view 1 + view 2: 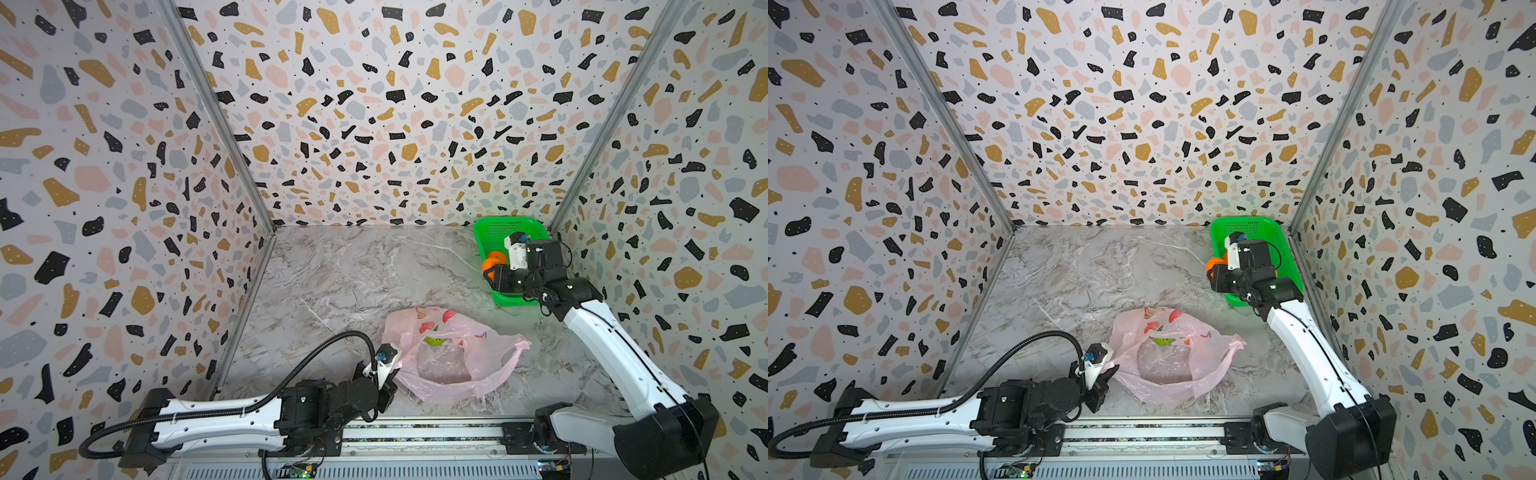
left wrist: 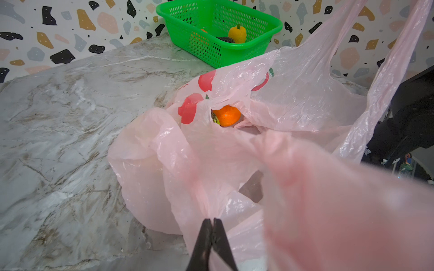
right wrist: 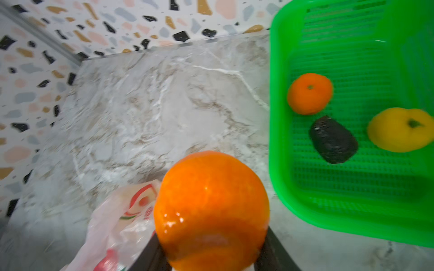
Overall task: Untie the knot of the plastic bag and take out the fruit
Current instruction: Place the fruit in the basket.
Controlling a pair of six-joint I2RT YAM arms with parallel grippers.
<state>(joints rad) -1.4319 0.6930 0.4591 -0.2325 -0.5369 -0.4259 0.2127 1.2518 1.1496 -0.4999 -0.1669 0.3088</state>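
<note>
Left wrist | plastic bag point(image 2: 305, 98) pink, crinkled, mouth apparently open | tangerine point(image 2: 226, 115) inside

Terrazzo-print walls point(image 1: 374, 104), grey marble tabletop point(image 1: 353, 270)

Pink plastic bag point(image 1: 490, 357), red prints point(image 2: 187, 110), green basket point(image 2: 206, 50), orange tangerine point(image 3: 211, 206), marbled grey table point(image 1: 353, 270)

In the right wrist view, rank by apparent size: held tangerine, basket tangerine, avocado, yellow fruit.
1. held tangerine, though nearest the camera.
2. yellow fruit, cut by the frame edge.
3. avocado and basket tangerine look alike.
</note>
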